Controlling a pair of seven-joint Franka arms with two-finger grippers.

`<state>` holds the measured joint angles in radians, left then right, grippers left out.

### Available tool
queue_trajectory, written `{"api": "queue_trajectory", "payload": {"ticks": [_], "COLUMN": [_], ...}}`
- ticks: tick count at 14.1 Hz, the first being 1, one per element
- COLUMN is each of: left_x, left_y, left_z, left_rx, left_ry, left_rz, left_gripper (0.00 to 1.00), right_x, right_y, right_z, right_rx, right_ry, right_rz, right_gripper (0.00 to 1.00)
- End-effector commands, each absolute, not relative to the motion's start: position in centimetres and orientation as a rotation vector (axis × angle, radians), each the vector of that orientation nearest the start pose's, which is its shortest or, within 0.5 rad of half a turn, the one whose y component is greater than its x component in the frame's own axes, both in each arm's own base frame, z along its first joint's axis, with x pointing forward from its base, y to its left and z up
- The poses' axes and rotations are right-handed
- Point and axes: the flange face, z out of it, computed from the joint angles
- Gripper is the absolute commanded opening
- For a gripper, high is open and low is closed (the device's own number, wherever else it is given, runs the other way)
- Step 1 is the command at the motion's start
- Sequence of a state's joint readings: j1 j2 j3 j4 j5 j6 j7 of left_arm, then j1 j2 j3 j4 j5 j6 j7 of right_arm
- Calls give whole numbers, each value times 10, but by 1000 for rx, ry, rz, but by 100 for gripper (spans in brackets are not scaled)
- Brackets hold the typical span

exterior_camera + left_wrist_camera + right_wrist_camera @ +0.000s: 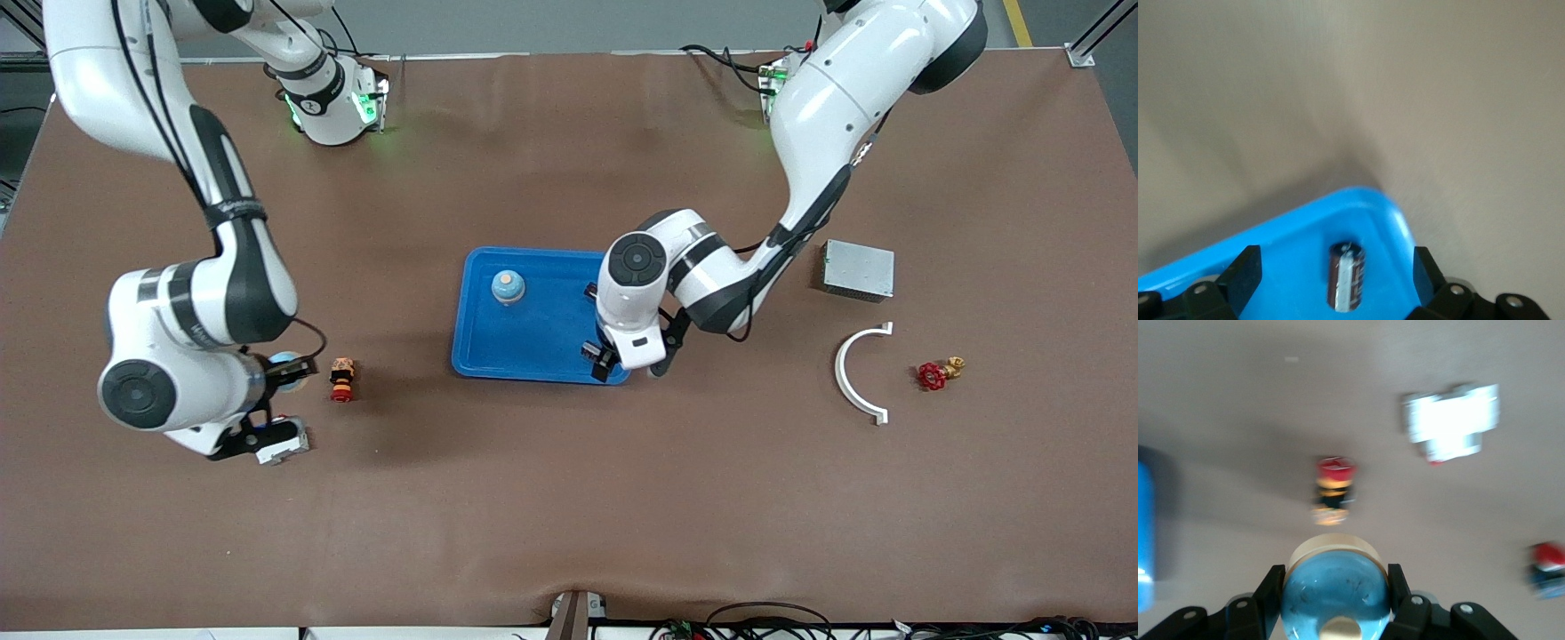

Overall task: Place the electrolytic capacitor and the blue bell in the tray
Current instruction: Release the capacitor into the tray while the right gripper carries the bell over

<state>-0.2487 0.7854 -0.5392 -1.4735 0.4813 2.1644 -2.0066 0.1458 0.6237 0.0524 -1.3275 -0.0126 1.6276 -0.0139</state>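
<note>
The left gripper (605, 360) hung over the corner of the blue tray (484, 351) that lies nearest the front camera on the left arm's end; its fingers (1245, 275) stood wide apart, gripping nothing; between them, just below the pads, the electrolytic capacitor (1347, 277) lay in the tray, dark-sleeved with a pale stripe, close to the rounded rim and touching neither finger. A blue bell (508, 286) with a tan knob already sat in the tray, farther from the front camera than the capacitor. The right gripper (286, 369) was over bare table toward the right arm's end, well apart from the tray; its fingers (1269, 590) were clamped on a second blue bell (1335, 590), one pad on each side of the glossy dome, its cream base pointing away from the wrist; just ahead of the fingertips stood a small red-and-black peg figure (342, 379); a white block (1451, 421) lay farther off.
</note>
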Motion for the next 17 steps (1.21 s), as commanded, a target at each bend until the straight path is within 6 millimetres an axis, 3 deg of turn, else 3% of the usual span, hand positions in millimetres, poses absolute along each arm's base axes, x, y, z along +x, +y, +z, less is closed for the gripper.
{"api": "queue_trajectory", "payload": {"ticks": [1, 7, 9, 11, 15, 17], "left_x": [578, 606, 612, 617, 623, 625], "left_y": [-420, -341, -314, -290, -258, -246], "left_z": [305, 410, 436, 449, 473, 484], "left_rx": [-2683, -2792, -2835, -2856, -2900, -2946], "left_ry": [-1573, -1373, -1316, -1220, -1076, -1015], "left_rz": [-141, -140, -118, -124, -151, -140], "left_gripper": [100, 100, 100, 100, 100, 100], "right_x": [660, 620, 600, 589, 566, 556], "right_y": [169, 312, 355, 374, 379, 383], "right_z": [356, 352, 346, 329, 263, 248], "right_rx": [-3067, -3145, -3167, -3178, -3168, -3166], "right_ry": [-141, 91, 143, 158, 153, 135], "right_rz": [521, 399, 370, 372, 313, 293], "right_gripper": [0, 0, 0, 0, 0, 0]}}
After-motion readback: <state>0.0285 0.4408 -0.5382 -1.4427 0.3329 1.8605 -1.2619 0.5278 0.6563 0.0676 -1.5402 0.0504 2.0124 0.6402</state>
